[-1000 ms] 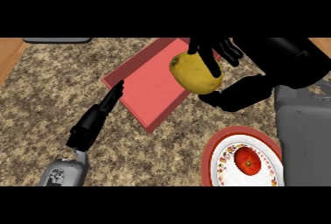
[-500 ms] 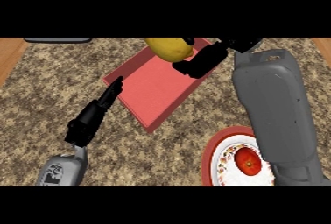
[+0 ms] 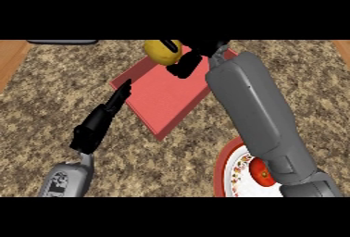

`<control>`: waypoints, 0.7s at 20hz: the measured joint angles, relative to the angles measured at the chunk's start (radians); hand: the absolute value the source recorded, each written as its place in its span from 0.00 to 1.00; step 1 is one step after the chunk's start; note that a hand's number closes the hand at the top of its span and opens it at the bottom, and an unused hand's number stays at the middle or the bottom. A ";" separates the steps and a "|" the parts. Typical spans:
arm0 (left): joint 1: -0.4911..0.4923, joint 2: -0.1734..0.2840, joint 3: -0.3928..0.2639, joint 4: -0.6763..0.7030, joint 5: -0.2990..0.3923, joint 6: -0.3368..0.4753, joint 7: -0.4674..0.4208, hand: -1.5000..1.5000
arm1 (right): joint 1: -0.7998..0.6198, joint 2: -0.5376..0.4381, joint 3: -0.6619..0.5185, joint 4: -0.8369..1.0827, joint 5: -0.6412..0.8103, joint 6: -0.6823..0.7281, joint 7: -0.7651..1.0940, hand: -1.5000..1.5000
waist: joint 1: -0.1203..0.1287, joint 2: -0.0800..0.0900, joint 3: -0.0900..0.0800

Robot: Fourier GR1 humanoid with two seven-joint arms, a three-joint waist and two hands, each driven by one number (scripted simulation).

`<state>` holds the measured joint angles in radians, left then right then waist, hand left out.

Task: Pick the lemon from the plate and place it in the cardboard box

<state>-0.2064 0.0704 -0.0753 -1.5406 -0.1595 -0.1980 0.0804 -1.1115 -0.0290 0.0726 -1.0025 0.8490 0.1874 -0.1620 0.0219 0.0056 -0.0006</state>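
The lemon (image 3: 163, 50) is up at twelve o'clock in the head view, its top cut by the frame edge, hanging over the far rim of the red cardboard box (image 3: 167, 95). The right hand (image 3: 193, 59) has dark fingers curled against the lemon's right side, so it reads as gripping the fruit, though much of the hand is cut off by the top edge of the frame. Its grey forearm runs up from five o'clock, crossing over the red-rimmed plate (image 3: 226, 167), where a red tomato (image 3: 261, 169) sits.

The risk, as I judge it: the lemon hangs close to the box's far edge, not over the middle. Let go there and it could clip the rim and roll out onto the speckled counter (image 3: 54, 88). The box also looks shallow, so a round fruit may roll once it lands.

The left hand (image 3: 103, 118) lies at nine o'clock, fingers straight and stretched toward the box's left corner, holding nothing. Its fingertips are just beside that corner, so a nudge could shift the box.

Open room: bare counter lies left of the box and at six o'clock between box and plate. A wooden edge (image 3: 10, 60) shows at ten o'clock.
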 measured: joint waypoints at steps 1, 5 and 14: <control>-0.005 -0.005 -0.001 0.014 -0.004 0.004 -0.008 0.50 | -0.007 0.006 0.001 0.046 0.010 -0.022 -0.014 1.00 | 0.001 0.001 0.000; -0.010 -0.006 -0.005 -0.003 -0.002 -0.002 0.007 0.50 | -0.030 0.020 -0.012 0.194 -0.038 -0.041 0.009 0.00 | 0.011 0.003 0.000; -0.003 -0.019 -0.021 -0.008 -0.009 -0.002 0.010 0.50 | -0.090 0.028 -0.068 0.461 -0.197 -0.082 -0.084 0.00 | 0.023 0.007 0.000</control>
<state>-0.2098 0.0513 -0.0964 -1.5490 -0.1689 -0.2003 0.0900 -1.2010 -0.0011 0.0041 -0.5411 0.6519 0.1054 -0.2457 0.0450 0.0130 -0.0002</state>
